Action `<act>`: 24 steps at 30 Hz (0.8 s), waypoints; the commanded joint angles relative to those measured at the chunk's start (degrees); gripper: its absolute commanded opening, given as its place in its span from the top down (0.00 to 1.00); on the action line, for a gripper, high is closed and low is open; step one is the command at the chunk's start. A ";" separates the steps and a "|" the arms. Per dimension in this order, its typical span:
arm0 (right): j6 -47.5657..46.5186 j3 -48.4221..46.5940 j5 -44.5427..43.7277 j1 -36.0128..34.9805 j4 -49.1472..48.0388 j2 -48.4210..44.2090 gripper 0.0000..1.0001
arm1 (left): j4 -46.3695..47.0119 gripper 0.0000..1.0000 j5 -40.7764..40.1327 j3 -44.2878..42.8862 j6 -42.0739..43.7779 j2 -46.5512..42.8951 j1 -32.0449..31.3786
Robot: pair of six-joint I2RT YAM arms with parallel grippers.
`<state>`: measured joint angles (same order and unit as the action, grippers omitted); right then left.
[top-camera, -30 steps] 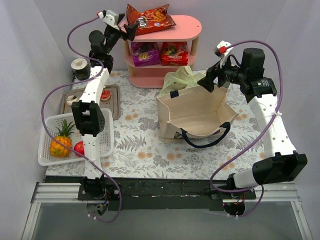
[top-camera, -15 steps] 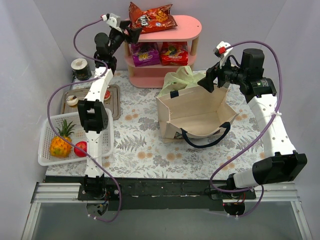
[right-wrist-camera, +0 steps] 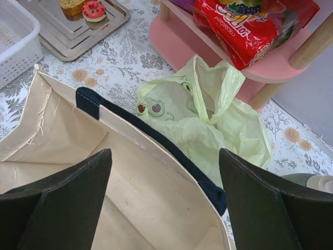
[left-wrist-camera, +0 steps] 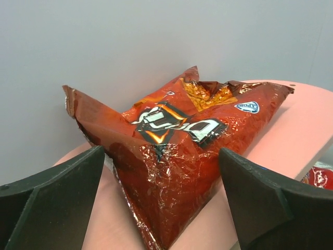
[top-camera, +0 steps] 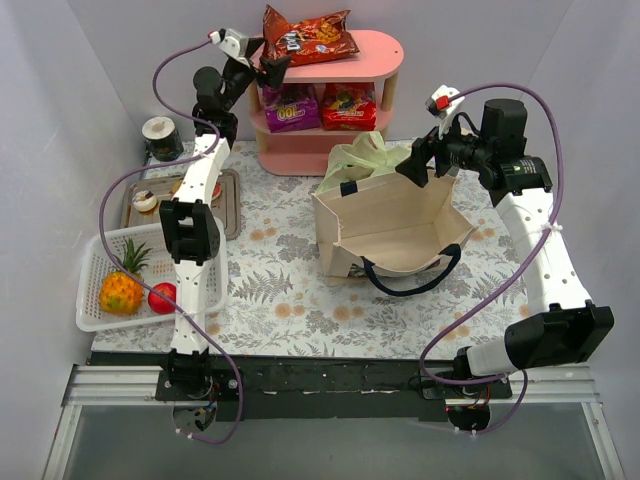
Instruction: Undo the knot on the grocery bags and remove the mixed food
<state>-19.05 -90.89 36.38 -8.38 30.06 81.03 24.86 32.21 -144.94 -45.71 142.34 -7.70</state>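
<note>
The pale green plastic bag (right-wrist-camera: pixel 208 125) is lying slack on the worktop (top-camera: pixel 290 290), between the beige tote (top-camera: pixel 400 215) and the pink shelf (top-camera: pixel 370 50). The right tool (top-camera: pixel 415 165) is hovering released over the tote's rim. The left tool (top-camera: pixel 272 68) is gaping, released, around the red snack packet (left-wrist-camera: pixel 182 140) on the shelf's top.

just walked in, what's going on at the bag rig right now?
The left tool is open at the top of the pink shelf, jaws either side of an orange chip bag lying there, not gripping it. The right tool hangs open over the rim of the beige tote, holding nothing; a crumpled green plastic bag lies against its far side. A pineapple and a red fruit sit in the white basket.
</note>
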 commanded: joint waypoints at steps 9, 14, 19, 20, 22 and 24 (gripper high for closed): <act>1.37 1.51 -21.05 -0.14 -6.95 -4.39 0.09 | 6.43 0.02 -16.64 21.18 8.00 -25.26 3.04; 7.62 -1.29 -43.36 -0.14 0.13 -2.64 0.02 | -0.94 0.02 -18.93 33.04 13.44 -37.21 3.75; 3.33 0.53 -50.09 -0.23 7.64 -6.05 0.02 | -20.33 0.02 -18.85 40.86 14.16 -42.14 3.14; 1.58 1.93 -48.96 -0.23 7.90 -8.76 0.02 | -22.55 0.02 -18.85 41.84 14.25 -43.37 2.18; 0.68 6.42 -47.03 -0.41 7.82 -11.41 0.02 | -26.42 0.02 -18.32 45.60 14.25 -44.78 1.12; 1.29 8.09 -44.56 -0.58 8.86 -12.92 0.02 | -27.84 0.02 -16.48 47.90 12.59 -46.36 -0.20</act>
<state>-16.62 -85.36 -7.79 -8.40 36.21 73.67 10.39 14.35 -102.76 -32.86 96.84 -5.50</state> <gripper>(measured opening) 0.981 0.982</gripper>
